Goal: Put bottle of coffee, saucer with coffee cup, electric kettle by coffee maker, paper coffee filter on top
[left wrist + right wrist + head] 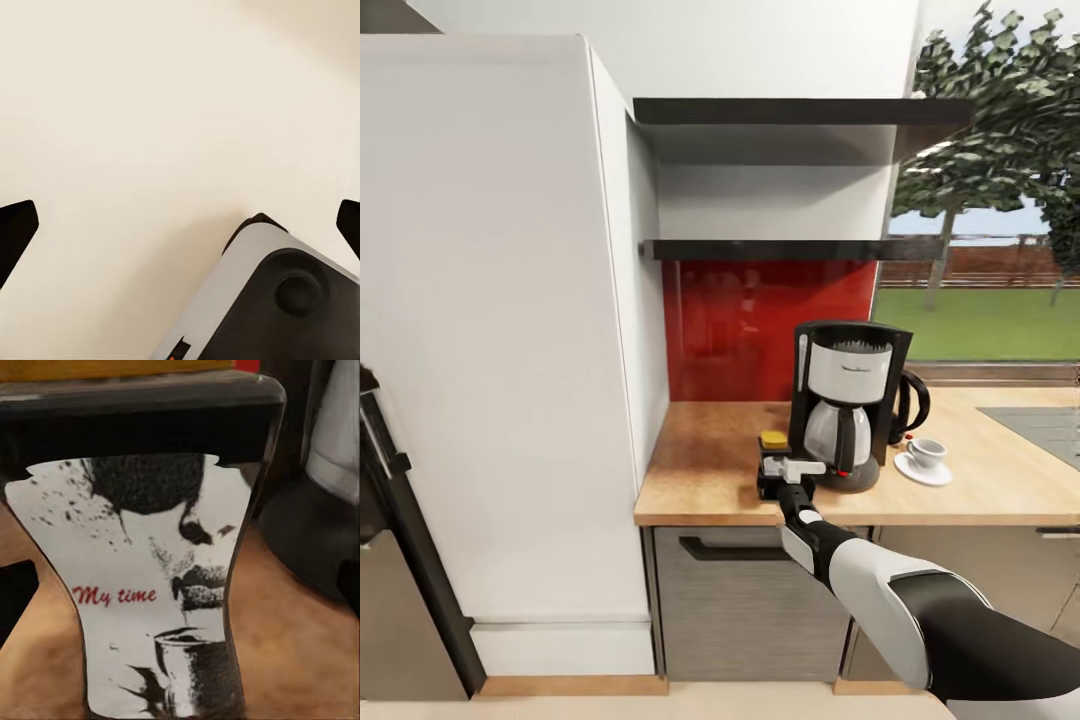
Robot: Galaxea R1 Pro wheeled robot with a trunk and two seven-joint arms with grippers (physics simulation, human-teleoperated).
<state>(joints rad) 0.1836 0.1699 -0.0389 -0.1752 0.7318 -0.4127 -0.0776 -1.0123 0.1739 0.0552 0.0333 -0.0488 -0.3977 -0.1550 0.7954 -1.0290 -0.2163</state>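
Kitchen alcove with a red backsplash [760, 330], white tall cabinet [490, 330] and light wood tabletop [700, 470]. On the tabletop stands the bottle of coffee [772, 462], a small dark squarish bottle with a yellow-gold cap, just beside the base of the coffee maker [846, 400] on the side toward the cabinet. In the right wrist view the bottle [150, 547] is seen close up; its white label bears a dark printed figure and the red words "My time", and the bottle rests upright on the wood. The right gripper [788, 470] reaches to the bottle at the tabletop's front edge; its dark fingers [15, 600] flank the bottle at either side, but whether they press on it cannot be told.

Behind the coffee maker the black handle of the electric kettle [913, 402] shows. Beside the machine, on the window side, the white coffee cup [926, 452] sits on the saucer [923, 470]. Two black kitchen shelves [780, 248] span the wall above the backsplash.

The left gripper [180, 225] hangs over a pale floor [150, 97], its fingers [16, 225] spread wide, with part of the robot's grey and black base [262, 300] below.
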